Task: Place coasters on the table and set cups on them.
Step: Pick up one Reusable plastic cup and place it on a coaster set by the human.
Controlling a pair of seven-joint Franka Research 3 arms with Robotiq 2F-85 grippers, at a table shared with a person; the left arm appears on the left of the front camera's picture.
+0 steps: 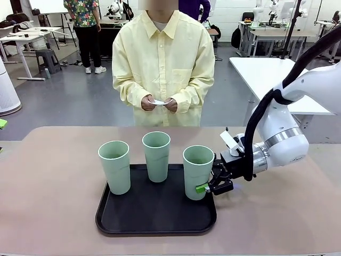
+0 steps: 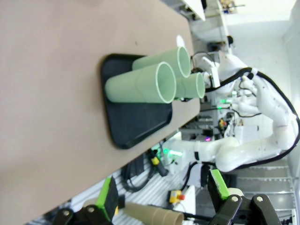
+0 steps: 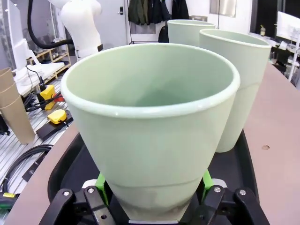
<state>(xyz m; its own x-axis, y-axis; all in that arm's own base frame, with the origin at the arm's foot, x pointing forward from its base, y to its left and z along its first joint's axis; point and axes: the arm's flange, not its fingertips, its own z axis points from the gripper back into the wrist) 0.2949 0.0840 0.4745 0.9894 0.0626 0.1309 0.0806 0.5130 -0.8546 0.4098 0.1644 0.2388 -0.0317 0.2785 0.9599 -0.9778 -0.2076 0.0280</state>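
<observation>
My left gripper [image 2: 163, 183] was held high at the left side, jaws spread wide and holding nothing. On the black tray [image 1: 154, 216] the left cup [image 1: 114, 166] stood at the left rim. The middle cup [image 1: 156, 156] stood farther back. Beyond it, across the table, the person [image 1: 162, 64] held a small white coaster [image 1: 159, 101] between both hands [image 1: 148, 103], well above the tabletop. The right cup [image 1: 198, 172] stood at the tray's right side. My right gripper [image 1: 212, 186] had its green pads [image 3: 206, 180] on either side of that cup, low on its wall. As far as I could judge it was closed against the cup, which looked to be resting on the tray, not lifted.

I took the step in hand to be the grasp on the right cup, with the coaster not yet laid. The next move called for a straight lift clear of the tray's lip. After that I would carry the cup to wherever the coaster was set and lower it squarely onto the disc. Gripped so low, a tall tapered tumbler could lean or slip, so I meant to go gently.

The tabletop was matte beige-pink and bare around the tray. Behind it were a grey floor [image 1: 80, 101], a white table [image 1: 266, 74] at the right, and another person [image 1: 85, 21] standing among desks at the far left.
</observation>
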